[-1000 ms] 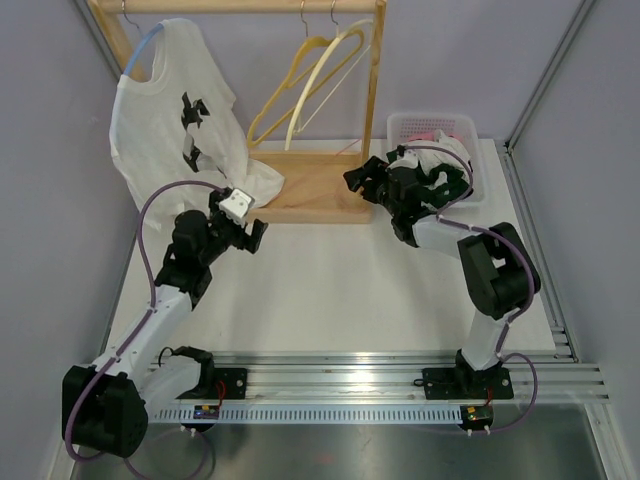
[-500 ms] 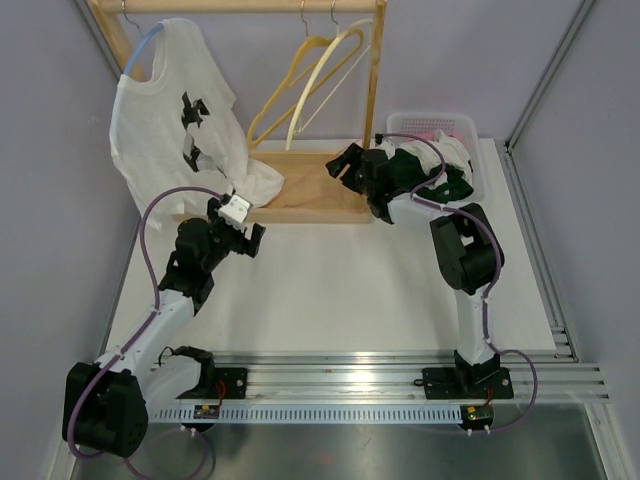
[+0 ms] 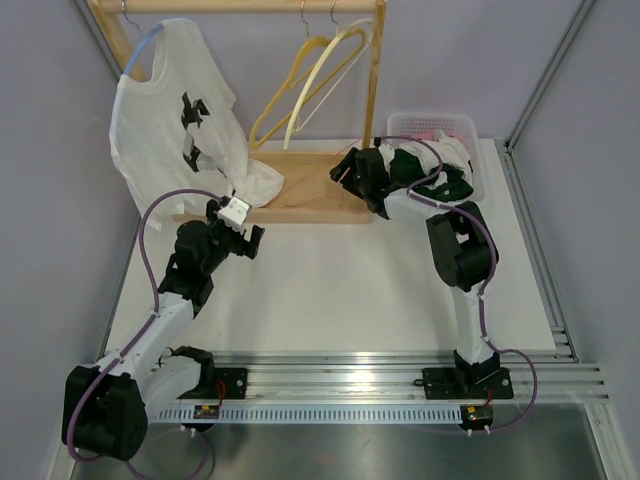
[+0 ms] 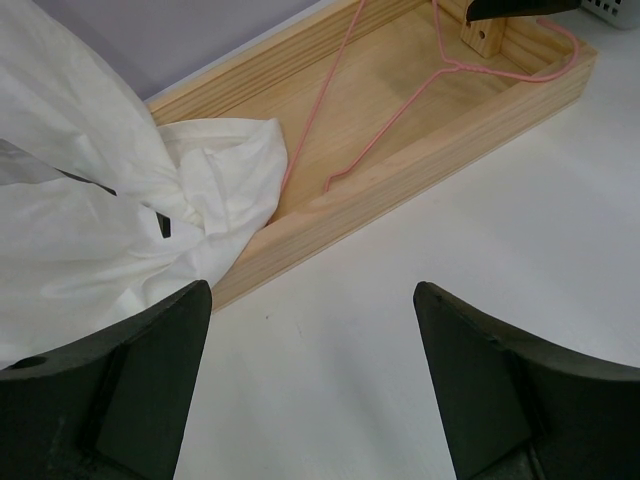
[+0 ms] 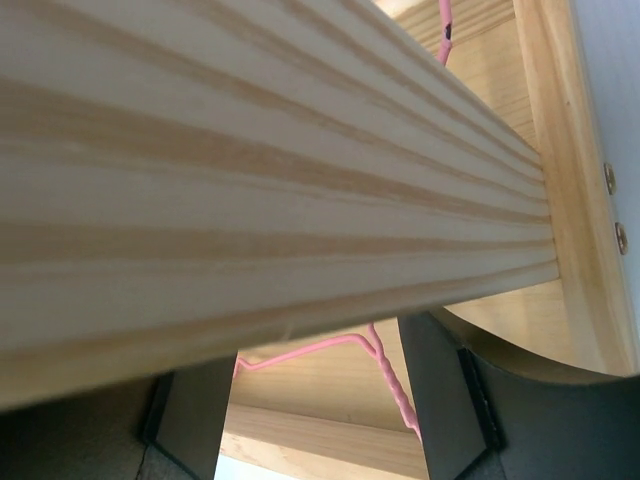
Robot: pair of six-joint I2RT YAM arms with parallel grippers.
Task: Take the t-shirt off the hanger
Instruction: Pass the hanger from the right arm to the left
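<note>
T-shirt point(image 3: 170, 110) white, black print, on hanger point(image 3: 140, 50); left end effector point(image 4: 310, 295) wide, right end effector point(image 5: 315, 395) wide.

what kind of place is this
Probably a robot lab test cell: left arm and right arm bolted to a metal rail, plain grey walls closing in the table, and a small wooden rack holding a t-shirt.
</note>
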